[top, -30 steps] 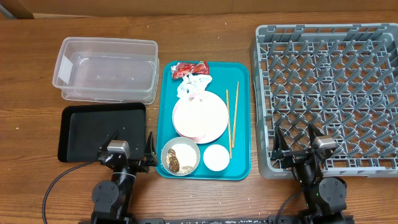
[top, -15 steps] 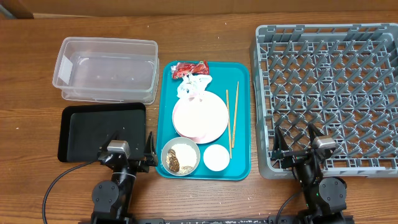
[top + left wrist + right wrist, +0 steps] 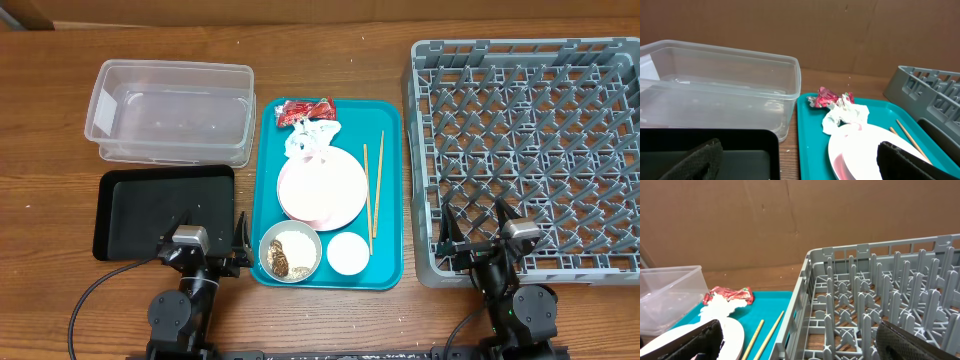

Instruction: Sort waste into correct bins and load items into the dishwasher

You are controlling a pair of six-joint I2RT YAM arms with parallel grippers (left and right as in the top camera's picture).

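On the teal tray lie a red wrapper, a white tissue, a pink plate, chopsticks, a bowl with rice and brown scraps, and a small white cup. The clear tub and black tray stand to the left, the grey rack to the right. No pink cup shows. My left gripper is open and empty at the black tray's near right corner. My right gripper is open and empty at the rack's near left corner.
The teal serving tray sits between the bins and the rack, on a wooden table. A brown cardboard wall stands behind the table in the wrist views. Cables run from both arm bases at the table's front edge.
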